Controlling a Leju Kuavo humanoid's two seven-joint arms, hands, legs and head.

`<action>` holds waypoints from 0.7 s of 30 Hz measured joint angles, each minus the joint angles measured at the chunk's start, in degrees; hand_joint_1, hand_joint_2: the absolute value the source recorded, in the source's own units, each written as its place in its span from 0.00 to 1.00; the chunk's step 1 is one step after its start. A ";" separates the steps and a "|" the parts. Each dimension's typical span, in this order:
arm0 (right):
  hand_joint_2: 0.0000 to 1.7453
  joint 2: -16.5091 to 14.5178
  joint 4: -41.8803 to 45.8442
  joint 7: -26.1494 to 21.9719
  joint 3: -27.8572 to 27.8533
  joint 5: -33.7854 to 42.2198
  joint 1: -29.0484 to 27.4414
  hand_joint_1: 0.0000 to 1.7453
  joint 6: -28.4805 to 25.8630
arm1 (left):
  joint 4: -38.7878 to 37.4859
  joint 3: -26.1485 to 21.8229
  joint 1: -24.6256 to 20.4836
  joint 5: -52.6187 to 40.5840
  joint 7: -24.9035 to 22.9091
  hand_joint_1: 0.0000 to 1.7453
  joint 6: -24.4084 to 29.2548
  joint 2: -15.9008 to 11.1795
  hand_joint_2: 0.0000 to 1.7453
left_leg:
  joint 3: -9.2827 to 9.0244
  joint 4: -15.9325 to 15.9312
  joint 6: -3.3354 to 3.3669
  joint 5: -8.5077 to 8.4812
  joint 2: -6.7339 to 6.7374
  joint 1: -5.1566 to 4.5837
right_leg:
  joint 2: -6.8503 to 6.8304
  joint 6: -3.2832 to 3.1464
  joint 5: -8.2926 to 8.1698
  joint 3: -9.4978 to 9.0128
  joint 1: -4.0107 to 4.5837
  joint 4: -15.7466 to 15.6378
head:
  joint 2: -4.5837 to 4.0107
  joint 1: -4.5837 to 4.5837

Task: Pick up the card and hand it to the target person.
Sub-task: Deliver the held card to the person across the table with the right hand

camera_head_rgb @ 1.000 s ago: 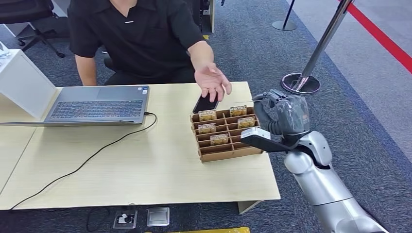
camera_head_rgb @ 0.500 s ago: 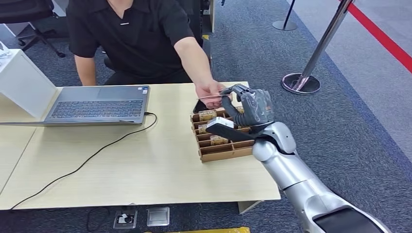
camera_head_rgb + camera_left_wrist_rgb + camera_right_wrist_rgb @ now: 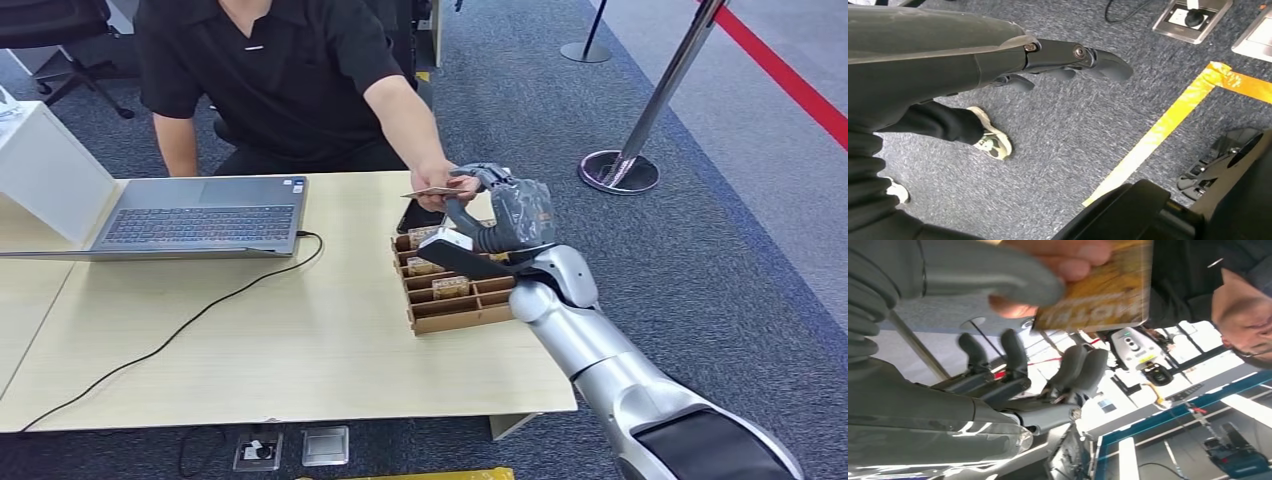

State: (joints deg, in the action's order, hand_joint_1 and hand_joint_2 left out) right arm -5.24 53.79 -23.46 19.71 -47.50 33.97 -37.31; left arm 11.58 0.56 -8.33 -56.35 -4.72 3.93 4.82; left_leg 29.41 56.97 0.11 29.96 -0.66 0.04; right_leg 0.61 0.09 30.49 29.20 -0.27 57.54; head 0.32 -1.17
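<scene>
A laptop (image 3: pixel 200 215) is seen open at the left of the pale worktop (image 3: pixel 280 350), with a black cable (image 3: pixel 180 330) trailing from it across the wood. Further right, a cardboard tray (image 3: pixel 455 295) of slotted compartments holds several more cards, and a dark phone (image 3: pixel 415 215) lies just behind it. Above the tray the right hand (image 3: pixel 500 210) has been brought across from the worktop's right edge within the last second, and the card (image 3: pixel 430 192) is now held out flat, pressed under the thumb. The person's hand (image 3: pixel 435 180), which was open and waiting a second ago, has closed on the card's far end, so both are gripping it at once. The handover is judged to be at the point of release. The left hand (image 3: pixel 1063 62) hangs beside the body over the floor, fingers extended and apart, holding nothing. Grey-blue carpet (image 3: pixel 620 110) surrounds the worktop, with a barrier post (image 3: pixel 650 110) and a red floor line (image 3: pixel 790 80) at the far right.
</scene>
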 joint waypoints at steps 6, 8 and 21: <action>0.00 0.23 0.21 -0.18 -0.39 2.03 -0.18 0.00 -1.60 | 0.00 -0.19 0.11 0.00 0.03 0.00 0.15 0.01 0.00 | 0.08 0.00 0.00 0.00 0.01 0.00 | 0.00 -0.01 -0.01 0.11 0.00 0.00 | 0.01 -0.01; 0.00 0.35 0.72 -0.65 -0.82 2.40 -0.52 0.00 -1.97 | 0.00 -0.40 0.17 0.00 0.06 0.00 0.31 0.01 0.00 | 0.11 0.01 0.00 0.00 0.01 0.00 | 0.00 -0.01 -0.02 0.15 0.00 0.00 | 0.01 -0.01; 0.00 3.18 6.44 -5.31 -21.95 -0.31 -9.90 0.00 -2.31 | 0.00 -3.46 2.49 0.20 0.97 0.00 1.78 -0.01 0.00 | 0.33 0.10 0.01 0.00 -0.02 0.00 | -0.04 0.01 -0.04 0.33 -0.01 -0.05 | -0.01 -0.05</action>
State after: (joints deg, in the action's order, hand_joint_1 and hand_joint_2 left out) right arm -2.07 60.23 -28.78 -2.24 -47.81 24.07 -39.62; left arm 11.58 -2.91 -5.84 -56.15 -3.75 5.71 4.81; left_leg 29.74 57.08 0.12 29.96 -0.68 0.04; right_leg 0.58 0.10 30.45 29.54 -0.28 57.50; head 0.31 -1.22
